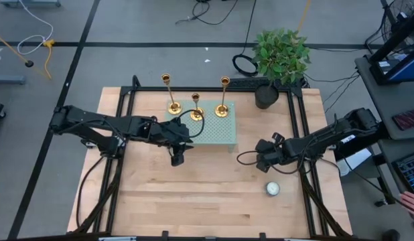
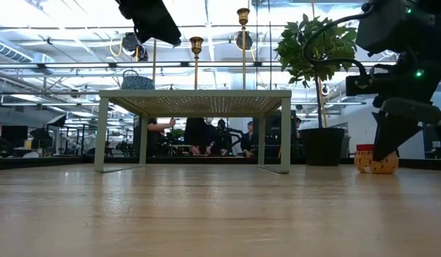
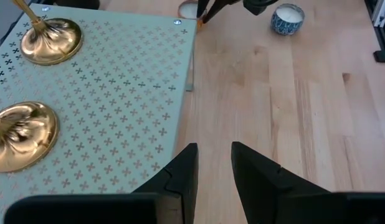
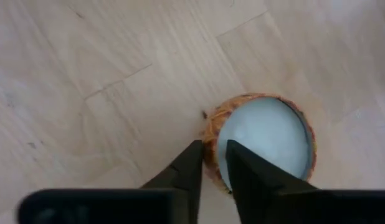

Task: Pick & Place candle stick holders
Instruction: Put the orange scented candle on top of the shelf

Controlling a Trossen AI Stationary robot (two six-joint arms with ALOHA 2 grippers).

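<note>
Beside the left end effector, candle stick holders stand apart.

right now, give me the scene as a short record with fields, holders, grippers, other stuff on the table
candle stick holders: three gold ones, at and, all upright on the green perforated stand
left gripper: just off the stand's front edge, fingers a little apart, holding nothing
right gripper: over bare wood, fingers a little apart above an orange candle jar, not gripping it
other items: blue patterned candle jar, potted plant
</note>
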